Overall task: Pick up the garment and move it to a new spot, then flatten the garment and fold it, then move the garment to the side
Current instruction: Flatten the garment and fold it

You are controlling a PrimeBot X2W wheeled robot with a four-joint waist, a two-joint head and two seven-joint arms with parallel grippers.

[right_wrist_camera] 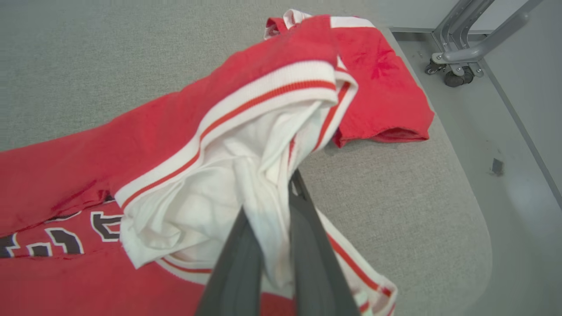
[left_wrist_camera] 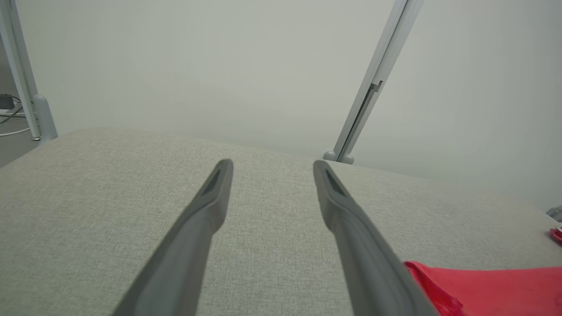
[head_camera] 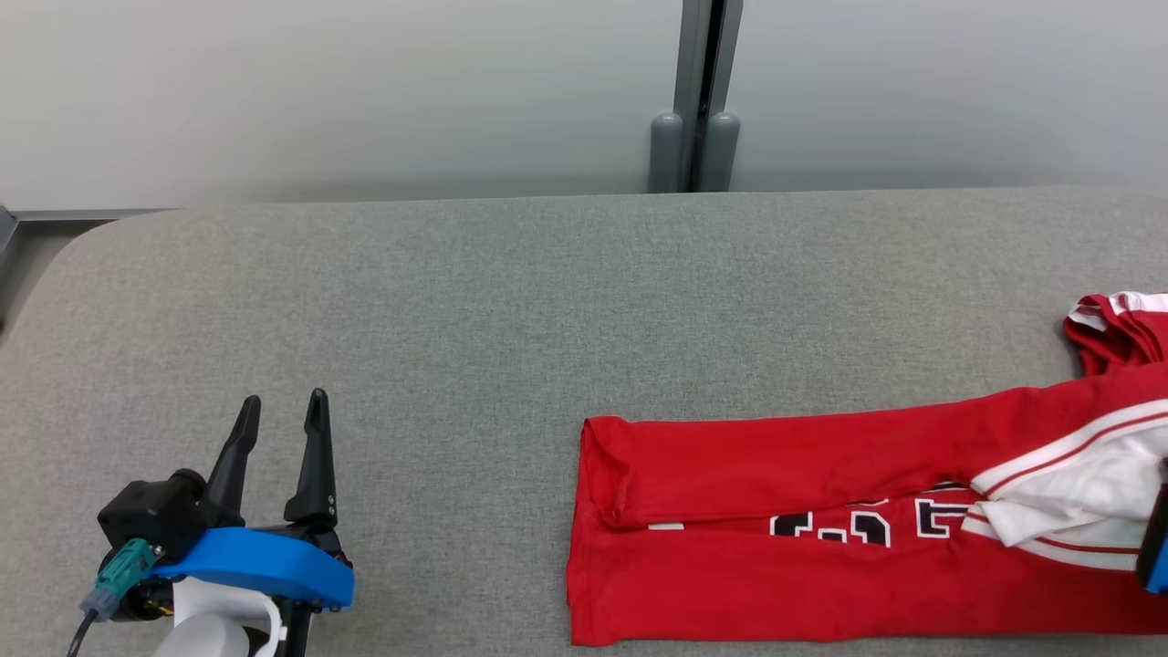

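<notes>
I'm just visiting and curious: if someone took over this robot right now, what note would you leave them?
Left gripper: jaws open, holding nothing, over bare table, apart from the garment.
Right gripper: jaws shut on the garment's white-trimmed end, lifting that end.
Garment: red, stretched along the right part of the table, long sides folded inward, lettering showing between them.
Done: apparently moved, flattened, first folds made.
Left: probably fold it shorter, then move it aside.
</notes>
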